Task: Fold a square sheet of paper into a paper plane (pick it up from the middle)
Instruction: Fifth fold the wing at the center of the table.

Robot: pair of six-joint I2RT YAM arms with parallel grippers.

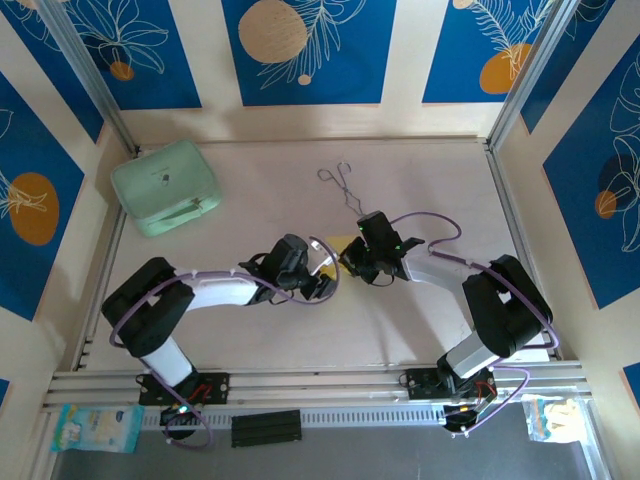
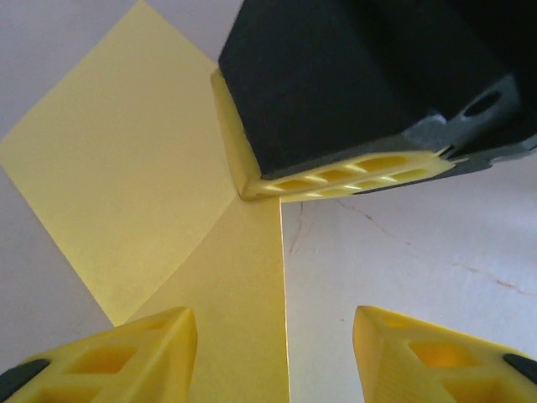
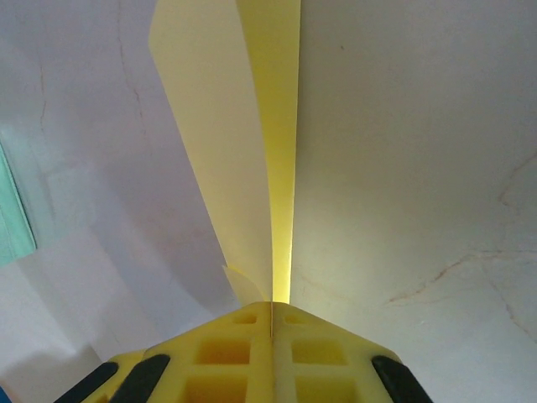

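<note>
The yellow square sheet of paper (image 2: 126,168) lies partly folded on the table, with a diagonal crease and one straight folded edge. In the top view a small part of the sheet (image 1: 340,243) shows between the two wrists. My right gripper (image 3: 273,309) is shut on the sheet's edge, and the paper (image 3: 252,126) stands up from its tips as two leaves. In the left wrist view, the right gripper's fingertips (image 2: 336,178) pinch the paper at the crease's end. My left gripper (image 2: 277,353) is open, its fingers either side of the folded edge and not touching it. In the top view, the left gripper (image 1: 327,275) and right gripper (image 1: 352,262) nearly meet.
A mint-green rounded case (image 1: 165,187) sits at the back left of the table. Thin metal tongs (image 1: 342,185) lie at the back centre, just beyond the right wrist. Aluminium rails (image 1: 515,200) border the tabletop on both sides.
</note>
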